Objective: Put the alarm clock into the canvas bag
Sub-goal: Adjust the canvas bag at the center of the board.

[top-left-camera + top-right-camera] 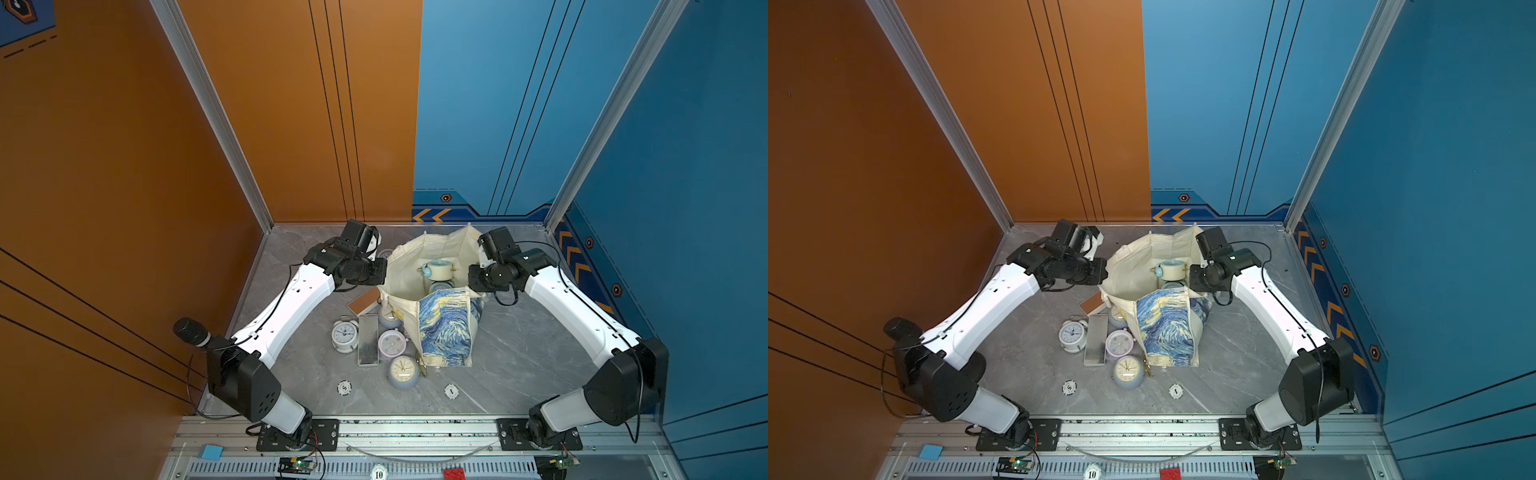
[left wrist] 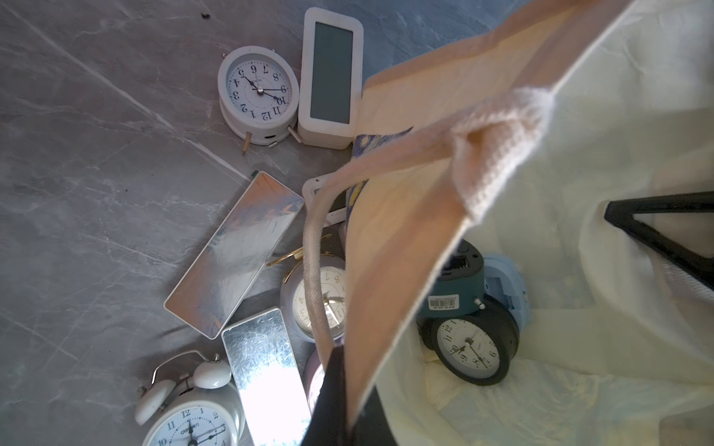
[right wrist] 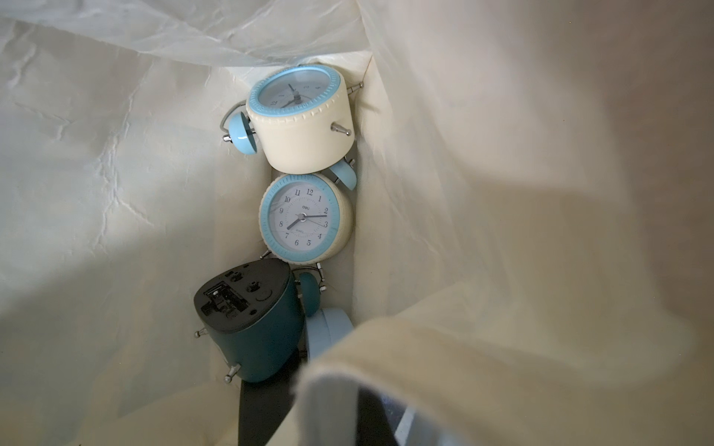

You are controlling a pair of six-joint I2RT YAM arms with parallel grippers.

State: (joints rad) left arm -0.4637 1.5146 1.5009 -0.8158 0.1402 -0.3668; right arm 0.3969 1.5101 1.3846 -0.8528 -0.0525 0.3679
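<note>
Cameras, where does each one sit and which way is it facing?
Top views: high above, near the arms' bases, looking down at table, bag, left arm and right arm.
Left wrist: above the bag's rim, facing loose clocks and bag inside; left gripper pinches the rim.
Right wrist: at the bag's mouth, facing down inside; right gripper pinches its rim.
Shared: both wrist views show the teal clock.

Alarm clocks (image 3: 305, 216) lie in the canvas bag (image 1: 446, 332), other clocks (image 1: 345, 334) left of it
</note>
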